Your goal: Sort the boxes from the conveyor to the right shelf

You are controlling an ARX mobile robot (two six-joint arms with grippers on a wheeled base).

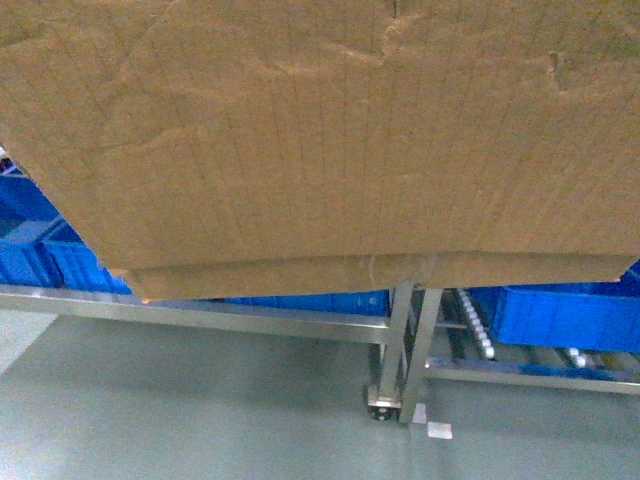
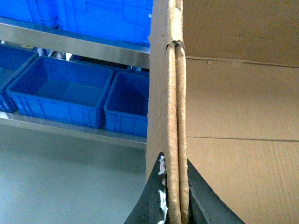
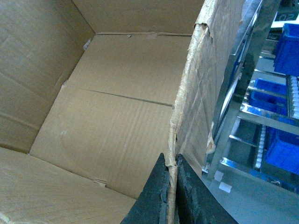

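Cardboard box [image 1: 320,140]: brown corrugated board, faint grid of creases on its outer face, fills the upper two thirds of the head view and hides both arms there. Lower edge shows a folded flap seam with a patch of clear tape. It hangs in front of the racks, above the floor, touching neither.

Stainless-steel rack [image 1: 400,340]: shiny square-section rails and uprights, bolted foot on the floor. Rows of small white rollers [image 1: 478,335] show on the right section. Blue plastic crates [image 1: 570,315] sit on it, ribbed walls, open tops; more show in the left wrist view [image 2: 60,91].

Grey floor [image 1: 200,410]: smooth, matt, with small white tape marks near the rack foot.

Box interior, right wrist view: plain flat panels, flap joints with tape scraps; top edge ragged and torn.

Left gripper [image 2: 179,205]: black, coarse-textured fingers, pointing up, clamped on the doubled box wall, one finger each side.

Right gripper [image 3: 171,196]: same black fingers, pointing up, pinching the torn wall edge, one inside, one outside; the rack stands just beside that wall.
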